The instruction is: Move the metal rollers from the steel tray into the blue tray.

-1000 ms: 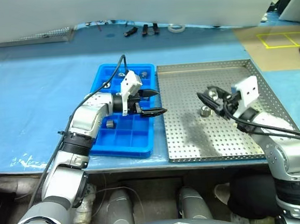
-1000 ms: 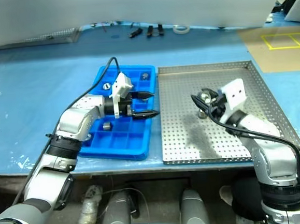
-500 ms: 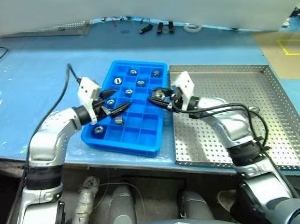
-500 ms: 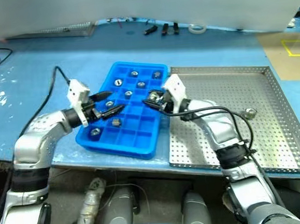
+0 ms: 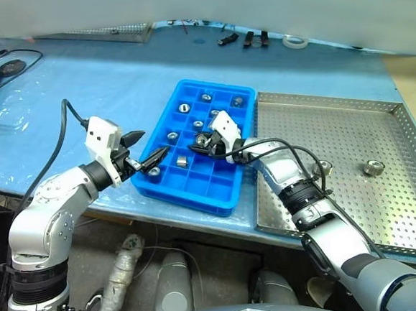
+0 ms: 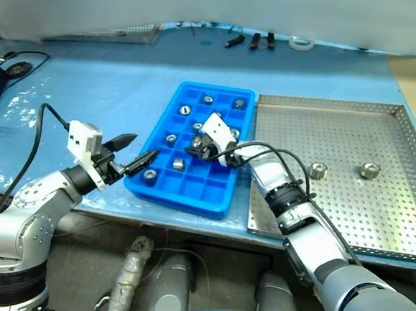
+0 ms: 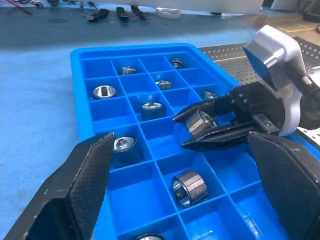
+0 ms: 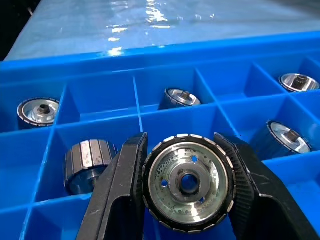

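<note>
Because the right gripper (image 5: 201, 143) pinches one metal roller (image 8: 188, 182) above the middle cells of the blue tray (image 5: 169, 188), probably to drop it into a free cell, the left gripper (image 5: 144, 150) waits beside with jaws spread, while two rollers (image 5: 372, 166) remain on the steel tray (image 5: 377, 110).

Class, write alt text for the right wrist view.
Two black fingers grip a shiny ridged metal roller above the bright blue compartmented plastic tray. Other metal rollers sit in compartments around it.

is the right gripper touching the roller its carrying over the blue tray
Touching: in the right wrist view the right gripper has both jaws pressed against the roller.
</note>
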### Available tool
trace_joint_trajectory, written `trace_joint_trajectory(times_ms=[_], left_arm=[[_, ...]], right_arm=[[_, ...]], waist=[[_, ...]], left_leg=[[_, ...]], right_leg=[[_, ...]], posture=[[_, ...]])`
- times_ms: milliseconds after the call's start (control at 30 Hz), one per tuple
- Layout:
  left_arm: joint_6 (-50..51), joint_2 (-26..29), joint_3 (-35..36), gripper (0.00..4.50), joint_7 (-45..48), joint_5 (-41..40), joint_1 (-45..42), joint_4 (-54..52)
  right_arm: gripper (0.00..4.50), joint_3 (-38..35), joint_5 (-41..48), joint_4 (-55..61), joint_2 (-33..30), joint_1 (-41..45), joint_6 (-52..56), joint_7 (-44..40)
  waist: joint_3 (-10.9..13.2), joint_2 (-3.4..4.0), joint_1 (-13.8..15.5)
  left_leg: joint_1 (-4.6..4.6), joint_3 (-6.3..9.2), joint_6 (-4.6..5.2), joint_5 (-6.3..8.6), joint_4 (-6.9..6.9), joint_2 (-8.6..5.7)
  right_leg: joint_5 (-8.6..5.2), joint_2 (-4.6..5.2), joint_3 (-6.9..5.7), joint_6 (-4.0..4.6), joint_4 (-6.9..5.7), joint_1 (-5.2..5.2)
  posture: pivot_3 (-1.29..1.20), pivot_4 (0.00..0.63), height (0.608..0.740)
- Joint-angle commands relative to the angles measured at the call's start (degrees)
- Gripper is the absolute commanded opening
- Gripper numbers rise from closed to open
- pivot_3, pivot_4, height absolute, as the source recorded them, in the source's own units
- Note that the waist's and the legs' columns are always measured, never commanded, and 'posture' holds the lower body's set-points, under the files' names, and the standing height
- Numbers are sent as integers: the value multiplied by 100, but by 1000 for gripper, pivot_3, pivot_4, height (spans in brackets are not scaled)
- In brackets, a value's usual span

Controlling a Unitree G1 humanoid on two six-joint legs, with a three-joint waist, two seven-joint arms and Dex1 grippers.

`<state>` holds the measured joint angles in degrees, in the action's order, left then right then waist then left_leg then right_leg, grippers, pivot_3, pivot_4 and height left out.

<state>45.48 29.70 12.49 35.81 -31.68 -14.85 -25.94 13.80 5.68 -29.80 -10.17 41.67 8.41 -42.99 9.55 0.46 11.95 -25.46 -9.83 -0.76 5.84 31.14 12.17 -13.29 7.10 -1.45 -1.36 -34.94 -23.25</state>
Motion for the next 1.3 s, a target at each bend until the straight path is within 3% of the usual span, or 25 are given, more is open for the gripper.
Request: trace_joint_trajectory(times_ms=[33,200,567,767,1067,1300], left_arm=[[-39,95,-59,4500,4,-131,-144,-104],[-142,122,-303,4500,149,-123,-375,176],[-928,-282,-1343,4500,919,239,-1600,1774],[-1612,-920,-2001,4500,1583,616,-2562,3128],[-2084,-1338,-2334,4500,2378,915,-3216,4155],[-2026,-1283,-2258,4500,2514,977,-3156,4168]], right_arm=[[2614,-152,-27,193,-59,-6,-79,59],[4239,-281,47,717,-147,-197,137,174],[4239,-1367,112,2337,-881,-597,927,1141],[4239,-2018,20,3002,-1237,-1195,1449,1986],[4239,-2230,86,3882,-1045,-2422,1979,2608],[4239,-2260,223,3827,-990,-2823,1937,2449]], waist=[[0,0,0],[0,0,3],[-1,-2,-202],[-2,-5,-578],[-2,-5,-1113],[-2,-5,-1109]], left_leg=[[-2,1,-2,-1,0,-1],[-5,5,-6,-4,1,-9],[7,5,-42,-29,5,-21],[12,-3,-38,-32,8,-28],[24,-27,-4,-14,8,-24],[29,-43,34,-1,18,-27]], right_leg=[[0,0,0,0,0,0],[1,-1,0,-2,0,0],[6,0,17,-11,-20,1],[10,-1,30,-18,-20,1],[9,-3,46,-15,-14,-5],[11,0,70,-9,-8,1]], posture=[[374,150,740],[336,150,740],[10,150,740],[-190,150,740],[-300,150,740],[-287,150,740]])
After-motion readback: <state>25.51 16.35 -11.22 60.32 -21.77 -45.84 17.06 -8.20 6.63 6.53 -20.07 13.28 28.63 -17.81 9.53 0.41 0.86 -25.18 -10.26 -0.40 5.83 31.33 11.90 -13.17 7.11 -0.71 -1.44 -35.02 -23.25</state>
